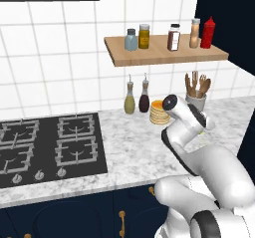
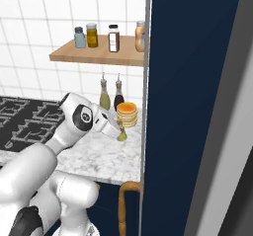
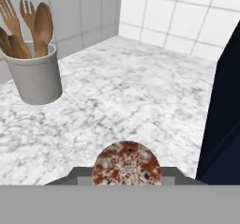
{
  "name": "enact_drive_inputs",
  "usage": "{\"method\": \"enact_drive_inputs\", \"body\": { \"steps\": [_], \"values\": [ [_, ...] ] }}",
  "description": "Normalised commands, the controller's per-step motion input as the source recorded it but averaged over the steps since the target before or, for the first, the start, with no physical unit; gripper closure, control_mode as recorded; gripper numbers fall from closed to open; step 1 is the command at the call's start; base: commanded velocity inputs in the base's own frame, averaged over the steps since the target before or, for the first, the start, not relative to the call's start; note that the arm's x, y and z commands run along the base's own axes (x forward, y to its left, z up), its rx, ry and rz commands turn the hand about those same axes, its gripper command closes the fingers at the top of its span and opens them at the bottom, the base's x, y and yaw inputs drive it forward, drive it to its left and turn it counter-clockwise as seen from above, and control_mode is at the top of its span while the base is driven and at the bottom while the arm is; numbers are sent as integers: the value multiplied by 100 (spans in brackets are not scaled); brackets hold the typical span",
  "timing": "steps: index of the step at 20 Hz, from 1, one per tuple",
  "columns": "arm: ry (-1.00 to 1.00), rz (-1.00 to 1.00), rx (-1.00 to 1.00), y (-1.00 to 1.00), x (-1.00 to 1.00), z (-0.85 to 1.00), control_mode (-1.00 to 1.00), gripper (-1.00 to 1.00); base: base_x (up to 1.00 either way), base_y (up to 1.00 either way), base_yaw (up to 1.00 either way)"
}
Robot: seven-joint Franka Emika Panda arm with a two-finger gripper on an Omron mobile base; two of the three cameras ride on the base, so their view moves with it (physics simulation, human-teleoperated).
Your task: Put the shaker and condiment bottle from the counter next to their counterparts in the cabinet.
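The shaker (image 2: 121, 136), a stubby yellow-green jar, is held in my gripper above the marbled counter (image 1: 129, 147). Its speckled round top (image 3: 126, 164) sits low in the hand view. My gripper (image 2: 118, 130) is closed on it, its fingers flanking the cap, and their spacing is hidden. On the wooden shelf (image 1: 164, 55), the orange-tan condiment bottle (image 1: 194, 33) stands beside the red squeeze bottle (image 1: 208, 33). The yellow jar (image 1: 144, 36) and pale blue jar (image 1: 131, 40) stand at the shelf's left.
A grey crock of wooden utensils (image 3: 35, 78) stands close to the left of the hand. A stack of pancakes (image 1: 159, 112) and two oil bottles (image 1: 129, 100) line the wall. A tall navy panel (image 2: 197, 106) rises at the right. The stove (image 1: 50, 147) lies left.
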Motion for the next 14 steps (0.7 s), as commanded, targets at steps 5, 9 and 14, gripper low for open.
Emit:
{"method": "enact_drive_inputs", "body": {
  "steps": [5, 9, 14],
  "values": [
    [1, 35, -1, 25, -9, 53, -100, 100, 0, 0, 0],
    [-1, 35, -1, 28, -14, 65, -100, 100, 0, 0, 0],
    [-2, 31, 0, 21, -22, 78, -100, 100, 0, 0, 0]
  ]
}}
